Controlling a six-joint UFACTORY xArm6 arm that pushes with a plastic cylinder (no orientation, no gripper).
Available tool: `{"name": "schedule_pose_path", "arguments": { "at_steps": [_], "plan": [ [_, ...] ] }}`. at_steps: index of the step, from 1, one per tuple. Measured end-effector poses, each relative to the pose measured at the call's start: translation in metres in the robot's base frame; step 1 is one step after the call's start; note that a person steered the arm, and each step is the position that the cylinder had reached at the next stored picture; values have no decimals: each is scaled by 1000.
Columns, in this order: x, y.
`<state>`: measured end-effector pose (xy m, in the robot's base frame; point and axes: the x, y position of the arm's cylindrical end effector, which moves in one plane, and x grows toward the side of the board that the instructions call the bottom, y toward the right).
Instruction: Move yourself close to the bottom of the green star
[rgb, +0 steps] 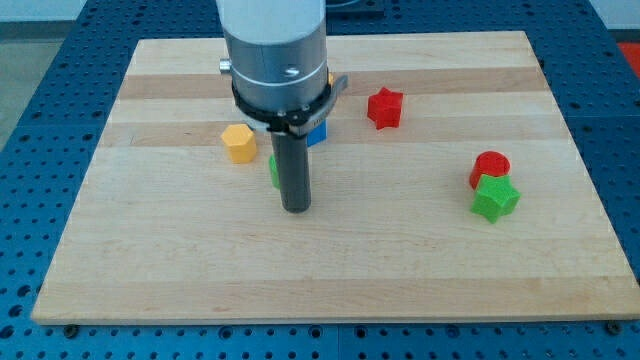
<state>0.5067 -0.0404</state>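
Note:
The green star (495, 197) lies on the wooden board at the view's right, touching the red cylinder (490, 167) just above it. My tip (296, 208) rests on the board left of centre, far to the left of the green star. A green block (273, 170) is mostly hidden behind the rod, just left of it; its shape cannot be made out.
A yellow hexagonal block (239, 142) sits left of the rod. A blue block (317, 131) peeks out behind the arm's body. A red star (384, 107) lies above centre. The board (180, 270) rests on a blue perforated table.

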Motion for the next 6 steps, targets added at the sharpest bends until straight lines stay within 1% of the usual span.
{"name": "schedule_pose_path", "arguments": {
  "at_steps": [1, 2, 3, 4, 6],
  "plan": [
    [28, 25],
    [40, 71],
    [40, 136],
    [40, 180],
    [39, 228]
  ]
}}
